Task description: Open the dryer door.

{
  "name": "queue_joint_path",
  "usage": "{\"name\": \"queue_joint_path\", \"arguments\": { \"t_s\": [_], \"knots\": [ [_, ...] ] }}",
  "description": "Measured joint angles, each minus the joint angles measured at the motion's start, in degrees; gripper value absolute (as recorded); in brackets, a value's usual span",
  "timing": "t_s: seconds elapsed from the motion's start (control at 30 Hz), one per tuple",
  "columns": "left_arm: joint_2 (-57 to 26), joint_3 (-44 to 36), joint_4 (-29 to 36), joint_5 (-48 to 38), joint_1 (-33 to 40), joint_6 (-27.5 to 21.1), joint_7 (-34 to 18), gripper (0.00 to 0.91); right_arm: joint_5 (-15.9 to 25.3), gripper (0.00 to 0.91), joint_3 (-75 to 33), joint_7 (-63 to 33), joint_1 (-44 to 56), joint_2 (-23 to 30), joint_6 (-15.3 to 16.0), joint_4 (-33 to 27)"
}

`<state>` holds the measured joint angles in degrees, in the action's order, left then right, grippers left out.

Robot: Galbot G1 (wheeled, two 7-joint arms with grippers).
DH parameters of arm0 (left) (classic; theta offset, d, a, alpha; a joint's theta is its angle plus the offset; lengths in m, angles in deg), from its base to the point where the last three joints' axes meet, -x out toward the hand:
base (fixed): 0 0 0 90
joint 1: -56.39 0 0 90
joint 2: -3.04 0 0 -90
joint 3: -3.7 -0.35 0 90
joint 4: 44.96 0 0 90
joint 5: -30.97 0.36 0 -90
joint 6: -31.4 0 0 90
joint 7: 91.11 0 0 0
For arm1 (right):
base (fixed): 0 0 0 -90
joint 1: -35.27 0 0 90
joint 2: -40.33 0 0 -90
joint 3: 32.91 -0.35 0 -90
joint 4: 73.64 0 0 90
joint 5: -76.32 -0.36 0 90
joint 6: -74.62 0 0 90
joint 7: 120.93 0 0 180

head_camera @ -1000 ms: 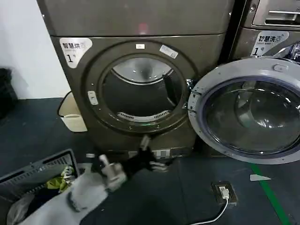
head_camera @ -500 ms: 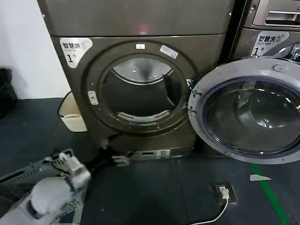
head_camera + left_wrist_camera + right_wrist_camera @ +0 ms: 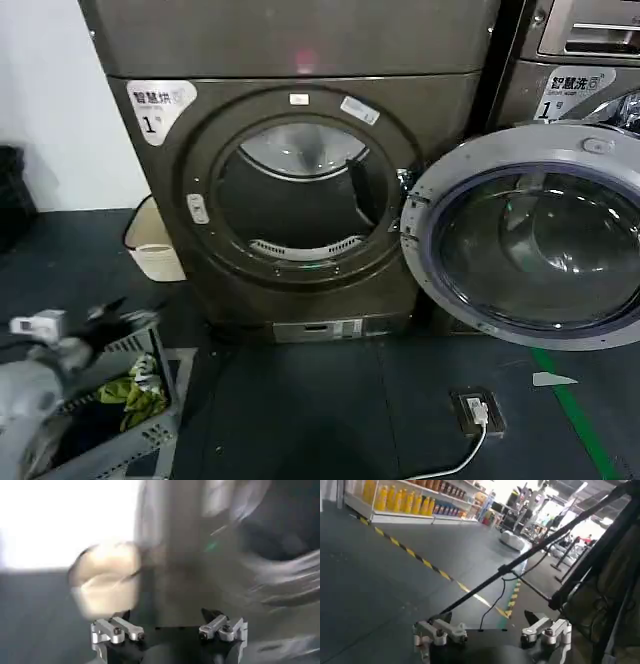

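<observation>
Two front-loading machines stand side by side in the head view. At centre is the dryer (image 3: 300, 190), bronze-grey with a white "1" sticker (image 3: 155, 107) at its 10 o'clock corner; its round drum mouth (image 3: 300, 195) is uncovered, with a pale metal drum inside and nothing visible in it. At 3 o'clock of the mouth hangs the dryer door (image 3: 530, 240), swung wide on its hinge so its pale grey inner rim and dark glass face the camera. Behind the door, at 2 o'clock, is the second machine (image 3: 575, 60) with a silver drawer panel.

One grey laundry basket (image 3: 150, 385) sits on the dark floor at 8 o'clock of the dryer, holding crumpled clothes, some yellow-green. One cream bin (image 3: 155, 245) stands against the dryer's side at 9 o'clock; its contents cannot be made out.

One left gripper (image 3: 125, 310) is low at 8 o'clock above the basket, well apart from the dryer; in the left wrist view the left gripper (image 3: 167, 617) has its fingers spread wide, holding nothing. In the right wrist view the right gripper (image 3: 487, 617) is likewise spread and empty, facing an open floor with a dark stand pole (image 3: 520, 562).

One white plug and cable (image 3: 470, 425) lie on the floor at 5 o'clock.
</observation>
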<state>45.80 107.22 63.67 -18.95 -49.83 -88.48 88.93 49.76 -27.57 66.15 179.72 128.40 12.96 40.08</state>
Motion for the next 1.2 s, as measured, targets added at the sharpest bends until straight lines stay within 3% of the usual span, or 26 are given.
{"name": "queue_joint_path", "arguments": {
  "t_s": [0.27,0.57,0.9,1.2],
  "knots": [
    [-0.35,8.33,-5.74,-7.8,-4.56,-12.39,-7.07,0.907,-0.36,0.907,-0.18,0.29,-0.12,0.02,0.33,-0.79],
    [-1.82,11.55,-8.89,-12.16,-8.0,-12.38,-12.57,0.907,-5.19,0.907,-1.29,-1.99,-0.17,0.3,1.1,-1.26],
    [-4.92,14.41,-4.21,-32.99,-19.68,-12.35,-25.72,0.907,-7.04,0.907,-1.92,-2.26,-0.3,-0.46,0.0,-1.56],
    [-8.29,14.96,-0.2,-38.89,-27.4,-12.31,-27.9,0.907,-7.89,0.907,-2.03,-1.76,-0.31,-0.75,-1.49,-3.28]
  ]
}}
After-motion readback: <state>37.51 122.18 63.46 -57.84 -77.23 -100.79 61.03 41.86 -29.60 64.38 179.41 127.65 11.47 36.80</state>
